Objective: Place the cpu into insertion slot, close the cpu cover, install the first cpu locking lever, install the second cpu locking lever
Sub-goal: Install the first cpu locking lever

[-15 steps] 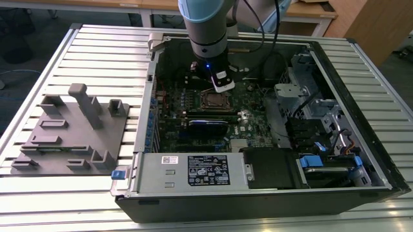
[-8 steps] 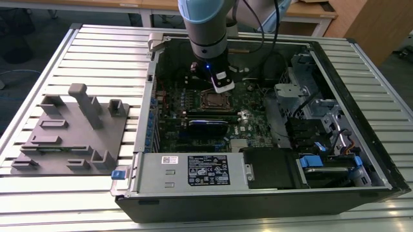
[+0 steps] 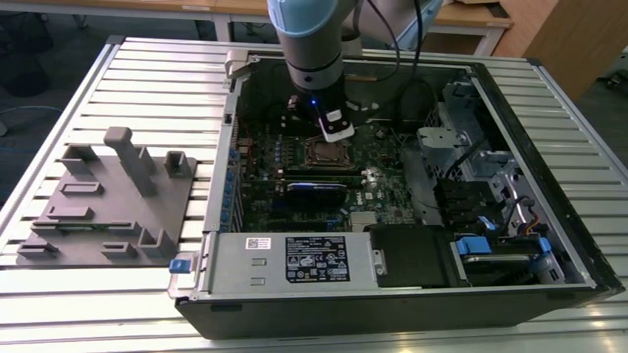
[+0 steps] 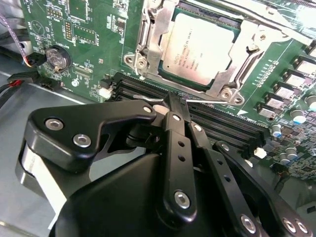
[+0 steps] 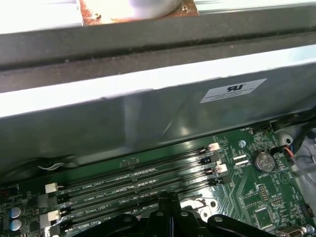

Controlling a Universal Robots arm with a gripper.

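**Shut gripper at the locking lever, cpu seated under its cover**

In the exterior view the arm is reaching down into the open computer case [image 3: 510,220], which is lying on the slatted table [image 3: 98,316]. The gripper [image 3: 337,134] is hanging just over the insertion slot [image 3: 308,155]. The slot is sitting on the green motherboard [image 3: 393,176], just beside the black memory slots [image 3: 316,177] on the side away from the power supply box [image 3: 294,257] at the case's near edge.

In the second wrist view the cpu [image 4: 202,47] is lying flat in the slot with its pale metal face up. The cpu cover [image 4: 149,37] is lying down around it, framing that face in its window. The gripper [image 4: 173,101] is clenching its fingers together and grasping nothing. Its tips are sitting at a thin silvery locking lever [image 4: 207,102] that is running along the slot's edge nearest the memory slots [image 4: 227,126]. I cannot tell whether the tips are touching the lever or hanging just above it.

A grey fixture block [image 3: 108,206] is resting near the table's edge on the exterior view's left.
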